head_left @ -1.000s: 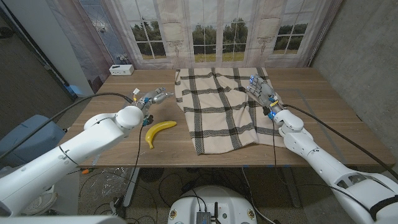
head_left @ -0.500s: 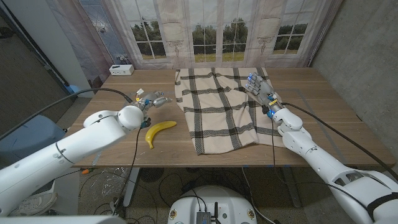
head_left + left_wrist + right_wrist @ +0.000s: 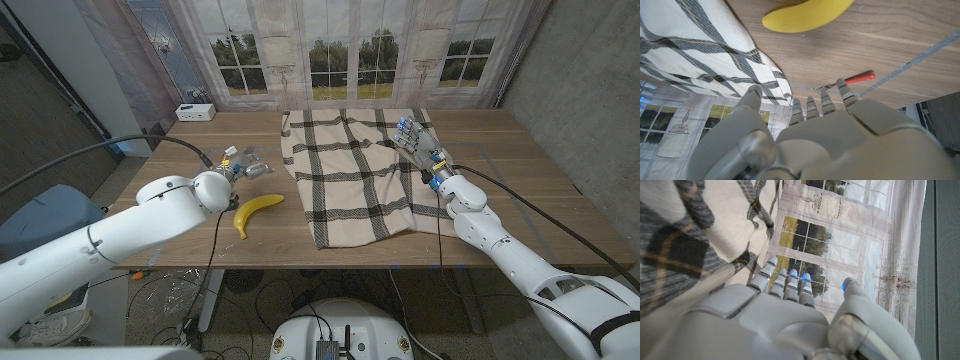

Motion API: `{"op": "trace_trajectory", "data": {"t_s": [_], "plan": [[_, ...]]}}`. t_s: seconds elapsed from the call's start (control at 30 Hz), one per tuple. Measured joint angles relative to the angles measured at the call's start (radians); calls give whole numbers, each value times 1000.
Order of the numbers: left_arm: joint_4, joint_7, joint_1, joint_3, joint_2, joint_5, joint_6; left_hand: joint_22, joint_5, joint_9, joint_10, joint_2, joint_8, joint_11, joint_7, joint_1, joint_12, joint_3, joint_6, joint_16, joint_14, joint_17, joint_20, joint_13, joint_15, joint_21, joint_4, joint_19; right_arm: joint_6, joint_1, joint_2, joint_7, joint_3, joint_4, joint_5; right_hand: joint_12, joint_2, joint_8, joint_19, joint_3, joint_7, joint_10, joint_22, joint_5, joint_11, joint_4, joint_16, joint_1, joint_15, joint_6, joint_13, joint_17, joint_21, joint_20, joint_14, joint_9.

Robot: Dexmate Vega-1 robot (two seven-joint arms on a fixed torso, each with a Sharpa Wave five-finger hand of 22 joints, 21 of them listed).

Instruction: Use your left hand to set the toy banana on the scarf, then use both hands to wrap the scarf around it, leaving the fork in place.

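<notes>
The banana (image 3: pixel 257 212) is lying on the bare desk (image 3: pixel 180 150) just left of the scarf (image 3: pixel 350 170) (fork (image 3: pixel 855 79) beyond it), the left hand (image 3: pixel 245 165) hovering empty, fingers apart, the right hand (image 3: pixel 420 143) spread open over the scarf.

The left arm is reaching in from the near left corner, bent at the elbow, with its left hand (image 3: pixel 243 165) hovering empty above the tabletop, fingers (image 3: pixel 826 102) held straight and close together, the thumb set apart. The right arm is stretching forward from the near right corner, its wrist raised. The right hand (image 3: pixel 418 140) is standing with fingers (image 3: pixel 785 287) extended side by side and the thumb spread away from them, gripping nothing.
</notes>
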Motion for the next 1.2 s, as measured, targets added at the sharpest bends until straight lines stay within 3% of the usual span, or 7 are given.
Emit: {"op": "trace_trajectory", "data": {"t_s": [0.53,0.83,0.93,1.0,1.1,1.13,1.2], "plan": [[-62,-14,-72,78,20,-34,177,0,0,0,5,-8,0,2,0,8,0,1,0,0,7,0,-2,0,-7,0,-9,12,14,-2,3,25,1,7,9,0,0,0,4,3,5,5,0,0,6,-3,0,0,-5,5,0,0,0,4,5,0],[-70,57,-118,117,43,-176,218,0,0,0,9,-2,0,-1,0,13,0,1,0,0,13,0,9,0,-12,0,-17,27,16,-1,7,31,1,17,12,0,0,0,6,3,5,5,0,0,6,-3,0,0,-5,5,0,0,0,6,5,0],[-70,109,-159,156,59,-248,224,0,0,0,11,-3,0,0,0,21,0,-3,8,0,13,0,7,0,-12,0,-22,35,16,-1,7,33,1,17,14,0,0,0,6,6,5,5,0,0,6,-6,0,0,-5,5,0,0,0,6,5,0],[-59,156,-242,235,82,-312,228,0,0,0,16,-3,0,-2,0,23,0,0,14,0,15,0,6,0,-15,0,-25,40,16,-2,7,33,1,17,15,0,0,0,6,6,5,5,0,0,6,-6,0,0,-5,5,0,4,0,6,5,0],[-59,230,-242,235,82,-398,232,0,0,0,23,0,0,2,3,26,0,0,18,0,20,0,8,0,-20,0,-25,47,16,-6,6,33,1,15,15,0,0,0,6,6,5,5,0,0,6,-6,0,0,-5,5,0,5,0,6,5,0],[-43,261,-342,334,99,-436,232,0,0,0,23,0,0,2,3,26,0,0,18,0,20,0,9,0,-20,0,-25,48,16,-9,6,33,2,13,15,0,0,0,6,6,5,5,0,0,6,-6,0,0,-3,5,0,5,0,6,7,0],[-35,311,-389,383,104,-492,233,0,0,0,27,1,0,-2,3,27,0,4,18,0,27,0,5,0,-24,0,-29,52,11,-12,5,27,4,10,17,0,0,0,6,6,5,5,0,0,6,-6,0,0,0,5,0,5,0,6,11,0]]}}
